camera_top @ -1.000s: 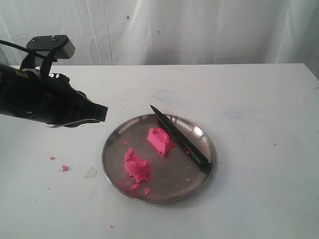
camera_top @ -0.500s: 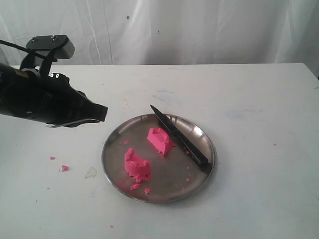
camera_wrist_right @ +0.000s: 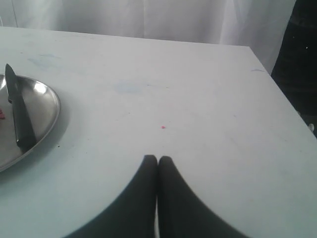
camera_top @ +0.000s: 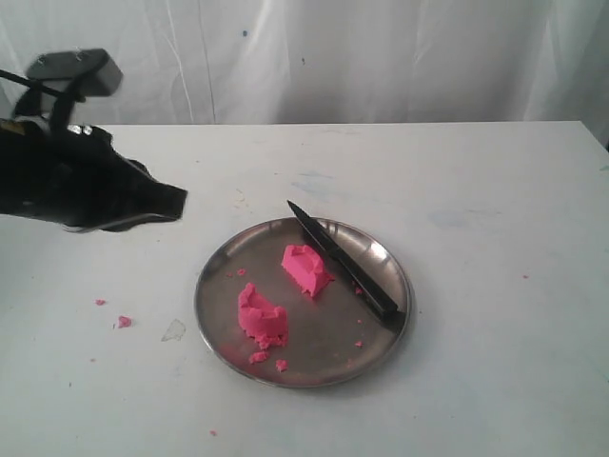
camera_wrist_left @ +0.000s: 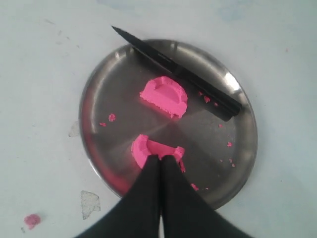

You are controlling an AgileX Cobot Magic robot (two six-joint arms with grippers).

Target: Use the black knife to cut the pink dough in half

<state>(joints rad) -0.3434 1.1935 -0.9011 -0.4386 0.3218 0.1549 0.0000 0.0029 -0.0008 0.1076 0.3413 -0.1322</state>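
The pink dough lies in two rough chunks on the steel plate (camera_top: 376, 343): one chunk (camera_top: 305, 268) near the middle, the other (camera_top: 261, 317) toward the front left. The black knife (camera_top: 343, 261) rests along the plate's right side, its tip past the far rim. In the left wrist view both chunks (camera_wrist_left: 165, 96) (camera_wrist_left: 143, 148) and the knife (camera_wrist_left: 178, 74) show. My left gripper (camera_top: 179, 202) hangs shut and empty above the table left of the plate, seen also as the left gripper (camera_wrist_left: 160, 158). My right gripper (camera_wrist_right: 157, 159) is shut, empty, over bare table; the knife (camera_wrist_right: 20, 119) lies far off.
Tiny pink crumbs (camera_top: 124, 322) and a pale smear (camera_top: 173, 330) lie on the white table left of the plate. More crumbs dot the plate. A white curtain hangs behind the table. The table's right edge (camera_wrist_right: 285, 99) shows in the right wrist view.
My left arm has drawn back to the left and slightly up, away from the plate. The dough chunks and the knife have not moved.
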